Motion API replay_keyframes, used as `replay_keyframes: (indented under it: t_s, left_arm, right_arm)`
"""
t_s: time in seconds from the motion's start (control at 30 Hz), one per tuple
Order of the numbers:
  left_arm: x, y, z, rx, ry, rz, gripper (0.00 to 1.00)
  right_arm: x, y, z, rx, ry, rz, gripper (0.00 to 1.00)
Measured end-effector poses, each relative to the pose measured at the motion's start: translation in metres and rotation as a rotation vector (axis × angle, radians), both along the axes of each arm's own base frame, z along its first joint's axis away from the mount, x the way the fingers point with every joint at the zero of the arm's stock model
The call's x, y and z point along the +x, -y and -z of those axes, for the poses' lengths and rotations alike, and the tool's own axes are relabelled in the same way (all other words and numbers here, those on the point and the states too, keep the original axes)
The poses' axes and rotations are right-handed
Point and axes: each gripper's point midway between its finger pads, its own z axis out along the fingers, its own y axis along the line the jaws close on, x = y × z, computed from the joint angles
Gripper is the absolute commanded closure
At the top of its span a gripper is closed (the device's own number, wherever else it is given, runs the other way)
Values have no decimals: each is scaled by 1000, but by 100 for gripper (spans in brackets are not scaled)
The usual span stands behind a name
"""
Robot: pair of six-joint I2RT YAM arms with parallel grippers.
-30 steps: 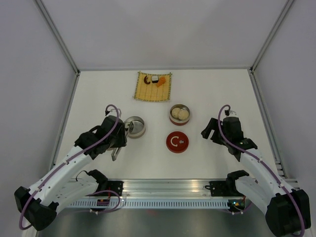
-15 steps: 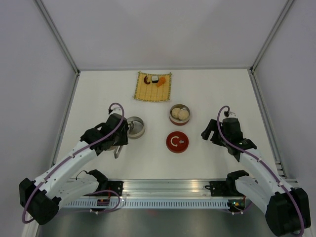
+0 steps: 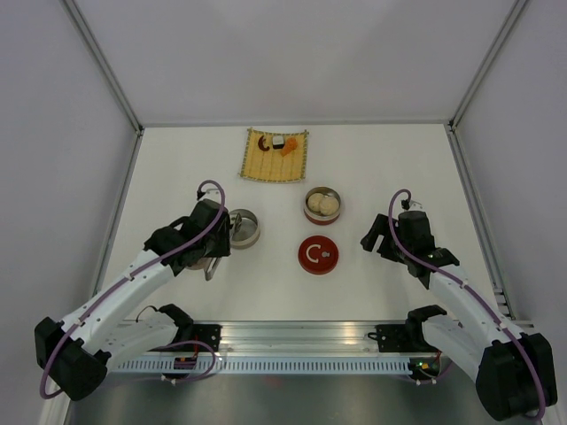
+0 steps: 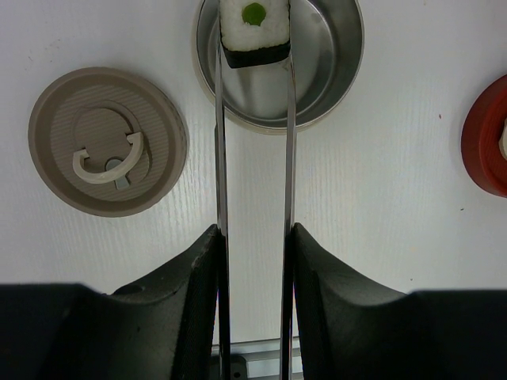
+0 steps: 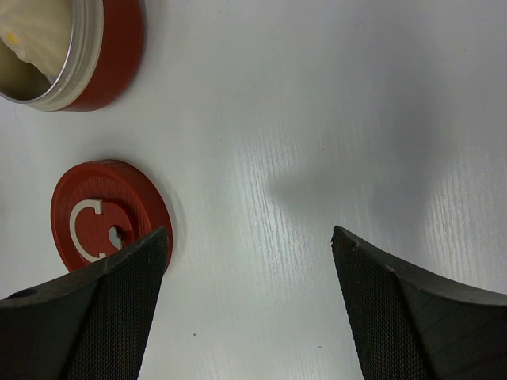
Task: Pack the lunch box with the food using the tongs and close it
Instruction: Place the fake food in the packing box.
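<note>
Left wrist view: we see the left gripper [image 4: 253, 237] with both fingers [image 4: 194, 273] clamped on the two silver arms of the tongs [image 4: 221, 158], squeezing them near parallel. The tong tips at 12 o'clock pinch a black-wrapped roll [image 4: 253, 32] with a green centre. The roll sits over the open silver tin [image 4: 325, 71]; we cannot tell whether it touches the bottom. A grey-brown lid [image 4: 107, 150] lies flat at 9 o'clock of that tin, just apart from it.

In the top external view the left arm covers that lid. The yellow mat [image 3: 276, 168] lies at the table's [image 3: 399, 159] 12 o'clock and carries a dark red-brown piece [image 3: 263, 142], a second roll [image 3: 278, 142] and an orange piece [image 3: 289, 148], close together in a row. At 5 o'clock of the mat is the red tin [image 3: 322, 221] with white buns [image 3: 322, 204] inside. The red lid [image 3: 318, 255] lies flat at 6 o'clock of the red tin, near but apart.

In the right wrist view, the right gripper [image 5: 249, 233] is at 3 o'clock of the red lid, fingers spread wide, nothing between them, bare table below.
</note>
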Motion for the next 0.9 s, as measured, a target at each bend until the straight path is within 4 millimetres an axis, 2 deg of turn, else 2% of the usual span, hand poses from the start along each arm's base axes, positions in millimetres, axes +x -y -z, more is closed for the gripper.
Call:
replay_keyframes:
  t_s: [0.23,0.6,0.9]
  left_arm:
    - [0,-1,1,10,-4,8,50]
    - [-1,-1,0,13,-3,11,47]
    - [3,0,-20,-12,41,15,47]
  right_arm:
    - [2,0,-1,2,7,0,10]
    - [-1,0,4,0,-3,0,10]
    - [-1,0,4,2,-4,2,10]
